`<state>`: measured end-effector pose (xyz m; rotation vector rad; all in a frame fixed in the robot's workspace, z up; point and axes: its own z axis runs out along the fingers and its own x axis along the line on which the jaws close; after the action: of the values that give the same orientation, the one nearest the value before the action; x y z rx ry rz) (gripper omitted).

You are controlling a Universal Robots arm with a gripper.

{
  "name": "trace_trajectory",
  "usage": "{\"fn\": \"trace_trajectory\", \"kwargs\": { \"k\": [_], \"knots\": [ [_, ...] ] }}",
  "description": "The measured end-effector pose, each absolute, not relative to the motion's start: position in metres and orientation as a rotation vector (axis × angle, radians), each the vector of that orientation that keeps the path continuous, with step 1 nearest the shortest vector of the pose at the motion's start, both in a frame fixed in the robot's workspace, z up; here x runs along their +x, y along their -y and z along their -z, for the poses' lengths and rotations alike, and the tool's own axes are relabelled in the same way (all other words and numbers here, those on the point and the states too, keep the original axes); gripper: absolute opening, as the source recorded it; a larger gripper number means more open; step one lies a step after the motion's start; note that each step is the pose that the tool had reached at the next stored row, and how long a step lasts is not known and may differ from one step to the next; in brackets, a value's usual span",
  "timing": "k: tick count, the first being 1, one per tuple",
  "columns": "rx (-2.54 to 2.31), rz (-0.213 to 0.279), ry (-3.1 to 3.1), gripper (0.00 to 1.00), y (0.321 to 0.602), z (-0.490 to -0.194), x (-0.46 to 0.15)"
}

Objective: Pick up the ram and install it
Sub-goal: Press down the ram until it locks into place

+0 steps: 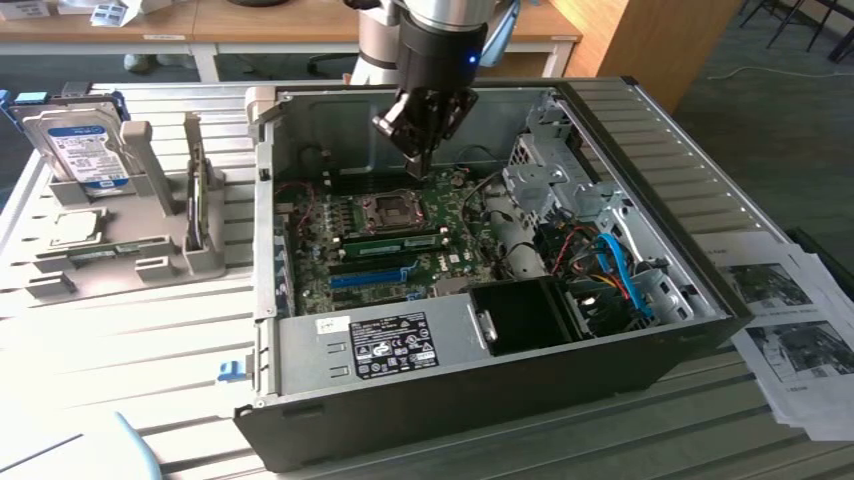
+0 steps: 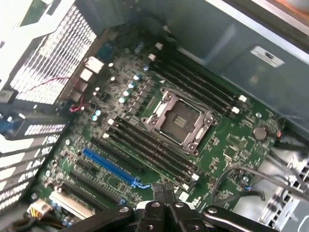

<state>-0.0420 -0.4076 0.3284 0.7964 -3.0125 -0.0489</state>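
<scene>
- Your end effector point(image 1: 424, 150) is closed with nothing between its fingers, hanging inside the open computer case point(image 1: 694, 260) above the motherboard point(image 1: 441, 255).
- The ram point(image 1: 395, 241) lies seated in a slot just at 6 o'clock of the CPU socket point(image 1: 395, 208) in the exterior view.
- In the wrist view the shut fingertips point(image 2: 164, 191) hover near the blue slot point(image 2: 108, 166).

Open case point(image 1: 641, 130) top gives access; drive cage point(image 1: 554, 170) crowds the motherboard point(image 1: 400, 240).
</scene>
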Motion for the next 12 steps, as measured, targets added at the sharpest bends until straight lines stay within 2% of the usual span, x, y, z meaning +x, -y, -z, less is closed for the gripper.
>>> {"fn": "trace_trajectory", "kwargs": {
  "k": [12],
  "knots": [
    [0.468, 0.053, 3.084, 0.09, 0.4076, -0.3265, -0.0420]
  ]
}}
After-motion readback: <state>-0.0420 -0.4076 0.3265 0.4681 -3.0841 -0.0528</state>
